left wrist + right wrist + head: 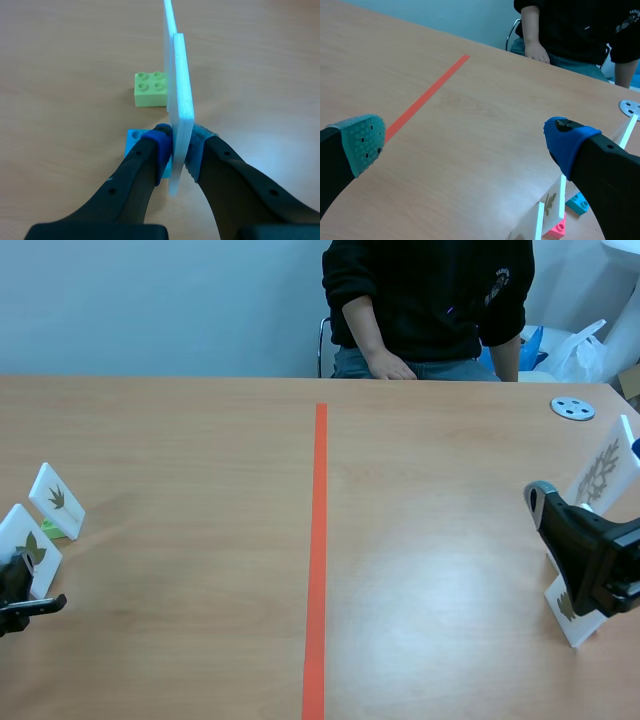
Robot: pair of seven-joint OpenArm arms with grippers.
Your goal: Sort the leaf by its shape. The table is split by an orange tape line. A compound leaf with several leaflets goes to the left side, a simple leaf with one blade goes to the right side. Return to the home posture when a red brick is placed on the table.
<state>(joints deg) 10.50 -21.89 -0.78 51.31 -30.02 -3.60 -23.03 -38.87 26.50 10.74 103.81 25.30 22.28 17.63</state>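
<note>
A tape line splits the surface. At its left edge the far left card stands behind the near left card; at its right edge, the far right card stands behind the near right card.

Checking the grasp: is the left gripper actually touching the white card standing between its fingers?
Touching. The left wrist view shows the left gripper closed on the white card, which is seen edge-on. Its pads press against opposite faces with no gap.
</note>
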